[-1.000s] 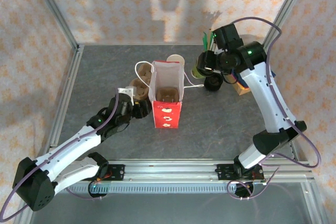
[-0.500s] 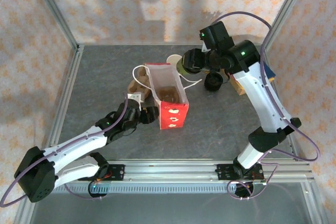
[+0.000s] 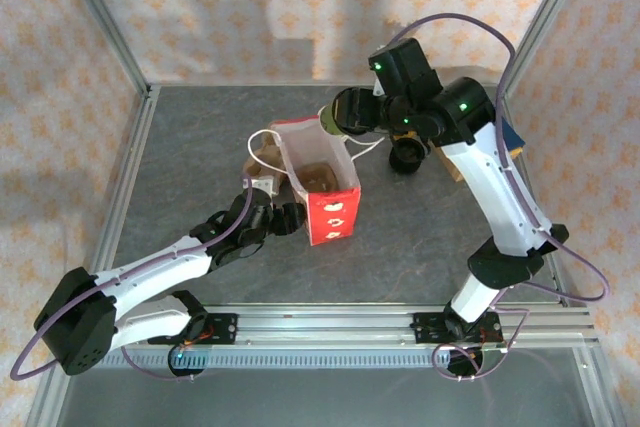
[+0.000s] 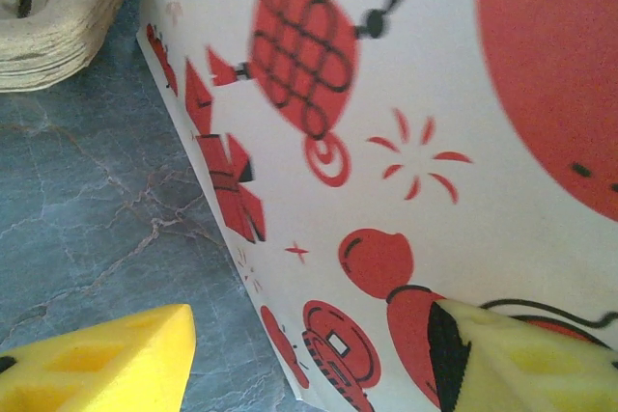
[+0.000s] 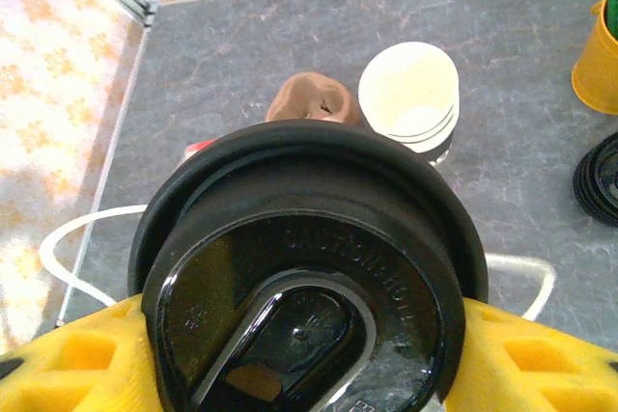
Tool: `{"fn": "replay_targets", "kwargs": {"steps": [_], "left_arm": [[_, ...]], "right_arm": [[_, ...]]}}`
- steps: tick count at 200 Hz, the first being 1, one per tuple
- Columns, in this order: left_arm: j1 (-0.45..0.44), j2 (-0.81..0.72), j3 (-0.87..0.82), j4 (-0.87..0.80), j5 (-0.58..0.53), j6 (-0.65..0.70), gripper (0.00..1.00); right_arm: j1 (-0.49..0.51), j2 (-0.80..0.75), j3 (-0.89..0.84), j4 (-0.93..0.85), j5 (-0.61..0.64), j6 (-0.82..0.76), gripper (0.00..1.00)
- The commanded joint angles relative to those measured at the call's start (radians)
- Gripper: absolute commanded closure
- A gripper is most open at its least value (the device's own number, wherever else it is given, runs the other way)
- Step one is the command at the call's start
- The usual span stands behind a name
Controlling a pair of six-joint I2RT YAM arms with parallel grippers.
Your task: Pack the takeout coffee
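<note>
Right gripper (image 3: 347, 115) jaws clasp the takeout coffee (image 5: 304, 238); left gripper (image 3: 288, 215) jaws gape beside the tilted paper bag (image 3: 332, 217), whose rim may snag the cup.

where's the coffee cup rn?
Lidded cup is held in the right gripper's jaws, above the far rim of the red bag, mid-table in the top view.
</note>
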Motion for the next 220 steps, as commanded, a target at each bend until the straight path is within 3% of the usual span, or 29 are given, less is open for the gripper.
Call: {"fn": "replay_targets", "kwargs": {"steps": [1, 109, 220], "left_arm": [[-0.009, 0.001, 0.033, -0.004, -0.037, 0.015, 0.33], [-0.009, 0.022, 0.047, -0.005, -0.032, 0.057, 0.32], [-0.009, 0.004, 0.029, -0.019, -0.080, 0.098, 0.31]], "right_arm": [[0.013, 0.009, 0.002, -0.012, 0.008, -0.004, 0.43], [0.156, 0.035, -0.234, -0.014, 0.104, 0.087, 0.43], [0.189, 0.201, -0.202, -0.015, 0.120, 0.099, 0.43]]}}
